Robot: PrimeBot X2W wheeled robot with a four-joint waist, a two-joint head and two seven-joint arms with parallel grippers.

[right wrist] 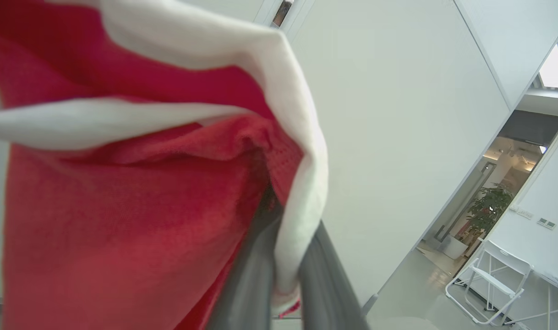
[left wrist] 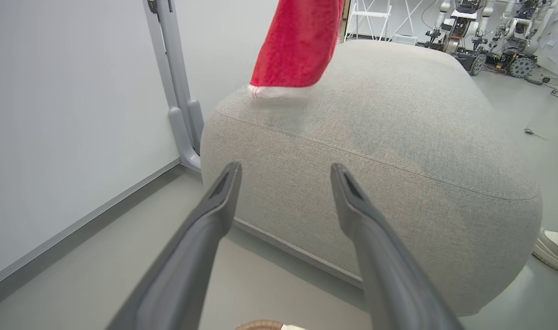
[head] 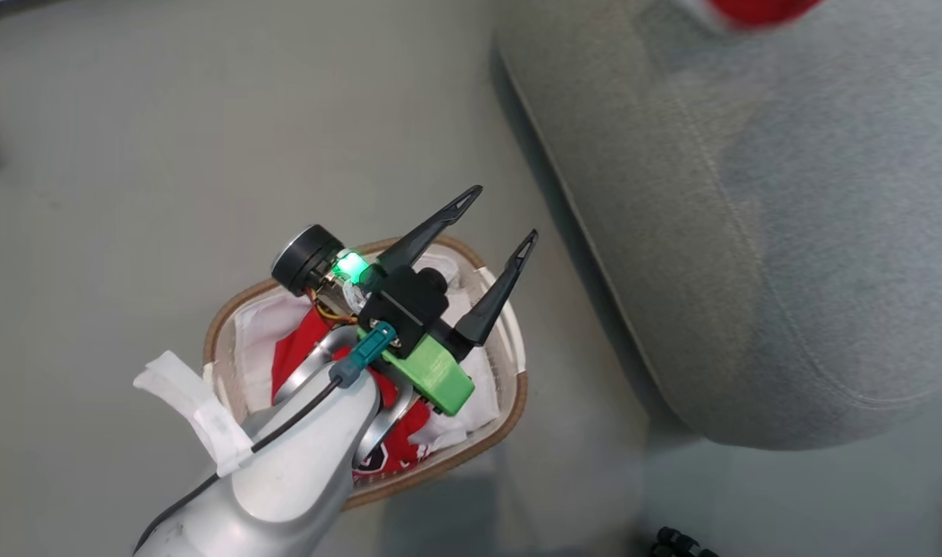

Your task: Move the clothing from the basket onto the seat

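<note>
My left gripper (head: 506,216) hovers open above the basket (head: 510,418), its fingers spread and pointing toward the grey seat (head: 788,232). Under the arm, red clothing (head: 397,449) with white trim and lettering lies inside the basket on the white liner (head: 258,340). In the left wrist view the left gripper (left wrist: 283,174) frames the seat (left wrist: 398,151), and a red garment (left wrist: 297,46) hangs down over its far side, white hem just at the cushion. My right gripper (right wrist: 283,238) is shut on that red garment (right wrist: 123,220), pinching its white trim. A red scrap (head: 761,9) shows at the head view's top edge.
Grey floor (head: 131,155) surrounds the basket. A white wall with a grey post (left wrist: 178,91) stands left of the seat. A person's shoe (left wrist: 554,250) rests by the seat's right end. Other robots (left wrist: 485,27) and a white folding chair (right wrist: 499,279) stand further off.
</note>
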